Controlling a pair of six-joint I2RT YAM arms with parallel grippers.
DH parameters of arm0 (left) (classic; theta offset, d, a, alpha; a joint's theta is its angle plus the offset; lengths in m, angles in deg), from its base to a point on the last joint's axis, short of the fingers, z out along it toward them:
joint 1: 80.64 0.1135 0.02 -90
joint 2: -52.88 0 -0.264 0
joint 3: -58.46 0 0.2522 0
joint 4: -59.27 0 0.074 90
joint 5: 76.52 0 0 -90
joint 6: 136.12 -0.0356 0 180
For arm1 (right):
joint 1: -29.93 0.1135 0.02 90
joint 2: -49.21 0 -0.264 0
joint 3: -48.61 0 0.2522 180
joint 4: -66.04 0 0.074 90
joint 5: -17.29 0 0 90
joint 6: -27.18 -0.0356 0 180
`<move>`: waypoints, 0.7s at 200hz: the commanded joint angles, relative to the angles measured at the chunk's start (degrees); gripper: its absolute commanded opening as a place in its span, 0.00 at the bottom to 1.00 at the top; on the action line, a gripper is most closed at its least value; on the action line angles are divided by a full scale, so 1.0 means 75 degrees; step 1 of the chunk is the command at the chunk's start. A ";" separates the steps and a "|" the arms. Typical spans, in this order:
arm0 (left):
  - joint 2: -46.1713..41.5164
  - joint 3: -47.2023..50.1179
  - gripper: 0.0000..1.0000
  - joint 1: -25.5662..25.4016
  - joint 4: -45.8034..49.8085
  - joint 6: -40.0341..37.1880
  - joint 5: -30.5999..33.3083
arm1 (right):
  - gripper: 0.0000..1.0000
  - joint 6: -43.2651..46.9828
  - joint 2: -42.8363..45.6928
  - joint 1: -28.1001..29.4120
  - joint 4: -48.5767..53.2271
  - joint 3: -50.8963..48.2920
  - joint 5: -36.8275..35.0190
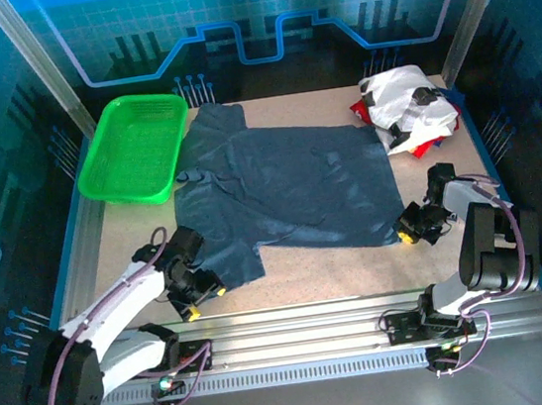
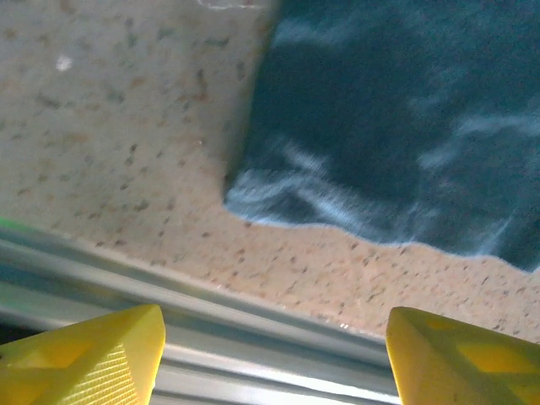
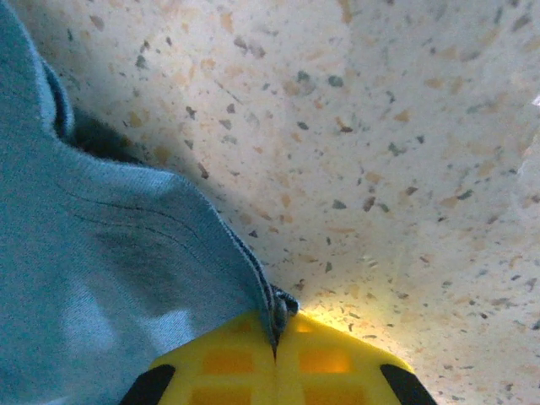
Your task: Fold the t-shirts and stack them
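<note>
My right claw point(image 3: 275, 350) was clenched on the near right hem corner of the slate-blue t-shirt point(image 1: 289, 185), which lay spread out on the tabletop point(image 1: 341, 275), while my left claw point(image 2: 274, 350) stood released near its near left corner.

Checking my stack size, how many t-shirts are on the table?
2 clearly: a slate-blue t-shirt spread flat centrally, a white printed t-shirt crumpled far right; red cloth beneath may be more.

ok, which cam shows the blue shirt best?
Top external: the whole blue shirt lies spread out. Right wrist shows a hem corner pinched in the right gripper; left wrist shows a blurry corner.
</note>
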 commanded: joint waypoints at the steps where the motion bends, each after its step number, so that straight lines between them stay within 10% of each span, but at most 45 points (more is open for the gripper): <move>1: 0.0315 0.0072 0.68 -0.0058 -0.0482 0.0106 0.0379 | 0.02 0.0149 -0.0074 0.0046 -0.0429 -0.0010 0.0050; 54: 0.1099 0.0236 0.57 -0.0047 -0.1227 0.0110 0.0578 | 0.01 0.0291 -0.0027 0.0037 -0.0404 -0.0057 0.0097; 140: 0.0997 -0.0045 0.00 -0.0023 -0.0757 -0.0015 0.1223 | 0.01 0.0810 0.0652 0.0014 0.0446 0.0313 -0.0133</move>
